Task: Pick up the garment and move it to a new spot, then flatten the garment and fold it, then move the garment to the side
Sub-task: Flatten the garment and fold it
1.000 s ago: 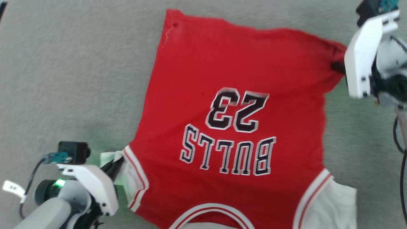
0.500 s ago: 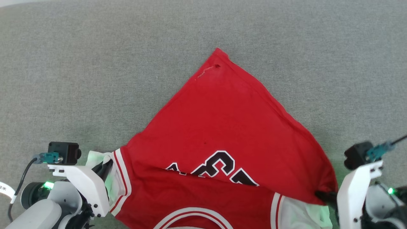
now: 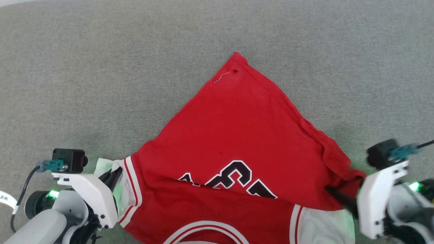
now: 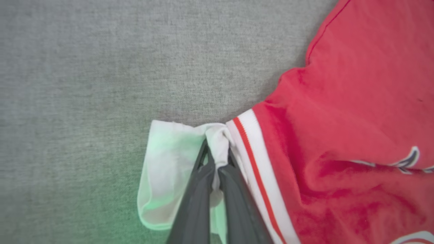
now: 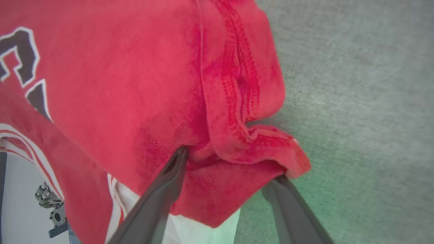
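Red jersey point(image 3: 237, 135) lies on the grey cloth surface point(image 3: 101, 67), with its hem corner point(image 5: 271, 149) folded diagonally to near right. Left gripper point(image 4: 217, 159) is clamped on the white sleeve point(image 4: 169, 162), near left. Right gripper point(image 5: 230, 166) has jaws wide, corner loose between them.

Pictured on the garment point(image 3: 237, 135): black, white-outlined characters point(image 3: 234, 178), cut off by a fold, not legible. Read on a white cable tag point(image 3: 6, 197): "2", then an unclear mark.
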Robot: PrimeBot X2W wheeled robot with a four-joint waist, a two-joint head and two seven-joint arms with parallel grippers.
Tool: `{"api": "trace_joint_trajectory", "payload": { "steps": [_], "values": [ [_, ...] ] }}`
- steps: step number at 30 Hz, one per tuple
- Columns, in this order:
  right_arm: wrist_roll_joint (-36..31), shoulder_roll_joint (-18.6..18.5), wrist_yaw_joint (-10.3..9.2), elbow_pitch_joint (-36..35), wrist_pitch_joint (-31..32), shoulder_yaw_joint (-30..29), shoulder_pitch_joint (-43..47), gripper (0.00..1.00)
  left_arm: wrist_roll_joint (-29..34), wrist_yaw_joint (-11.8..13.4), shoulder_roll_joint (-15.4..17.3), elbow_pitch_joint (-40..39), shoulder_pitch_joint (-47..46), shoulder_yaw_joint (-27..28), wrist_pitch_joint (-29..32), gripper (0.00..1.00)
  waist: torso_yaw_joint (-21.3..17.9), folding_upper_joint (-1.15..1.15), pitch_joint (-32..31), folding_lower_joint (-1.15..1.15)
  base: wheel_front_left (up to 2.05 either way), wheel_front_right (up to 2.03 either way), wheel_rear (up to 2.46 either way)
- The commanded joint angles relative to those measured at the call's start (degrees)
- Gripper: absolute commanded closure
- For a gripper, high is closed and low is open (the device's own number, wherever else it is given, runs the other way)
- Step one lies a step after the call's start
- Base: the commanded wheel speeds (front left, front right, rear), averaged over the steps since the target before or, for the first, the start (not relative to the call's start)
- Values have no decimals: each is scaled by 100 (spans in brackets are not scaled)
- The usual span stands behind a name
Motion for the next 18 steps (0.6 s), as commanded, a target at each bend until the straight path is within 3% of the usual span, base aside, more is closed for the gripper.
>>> {"api": "trace_joint_trajectory", "payload": {
  "steps": [1,6,10,18],
  "values": [
    [19,-143,-30,-361,139,-63,27,0,-29,-13,21,11,40,19,-25,100,13,0,-25,0,0,0,0],
    [11,-210,-19,-1440,282,-429,-162,0,-72,-26,-7,-56,50,29,-44,100,123,0,-37,0,0,0,0],
    [-61,-87,-19,-1791,153,-410,-607,0,-24,-16,-79,-56,-49,-1,-31,100,297,0,-1,0,0,0,0],
    [-67,-74,-19,-930,-80,21,-1752,0,171,-212,-363,89,-399,-223,48,100,850,0,130,0,0,0,0]
  ]
}}
